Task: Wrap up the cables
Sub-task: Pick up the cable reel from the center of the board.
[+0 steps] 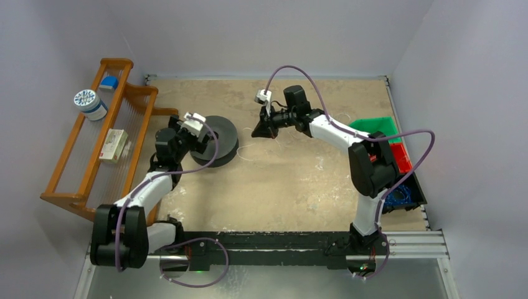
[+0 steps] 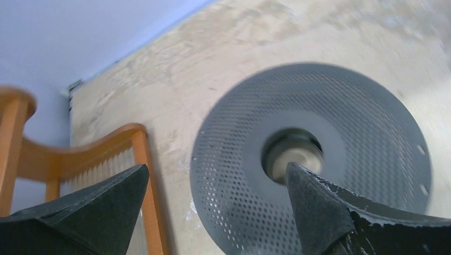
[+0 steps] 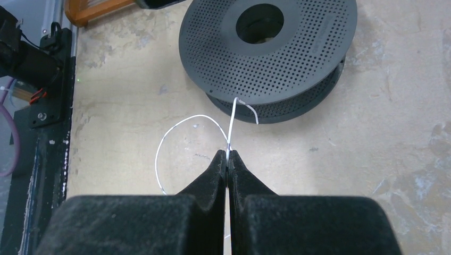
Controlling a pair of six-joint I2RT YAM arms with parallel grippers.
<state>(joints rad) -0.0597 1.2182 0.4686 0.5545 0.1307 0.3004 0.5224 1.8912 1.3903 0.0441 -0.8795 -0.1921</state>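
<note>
Right wrist view: right gripper (image 3: 227,155) pinches the cable (image 3: 232,119), whose short free end sticks out ahead, short of the spool (image 3: 298,53) (its slack curls left). Left gripper (image 2: 217,169) gapes wide by the spool.

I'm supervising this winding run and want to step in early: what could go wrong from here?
1. The right gripper pinches the thin cable only at its very tip; a tug could let it slip out.
2. The spool lies flat on the table while the left gripper stands open over it, not gripping; pulling the cable may drag the spool.
3. The slack loop beside the right gripper might kink or snag as it tightens.
</note>
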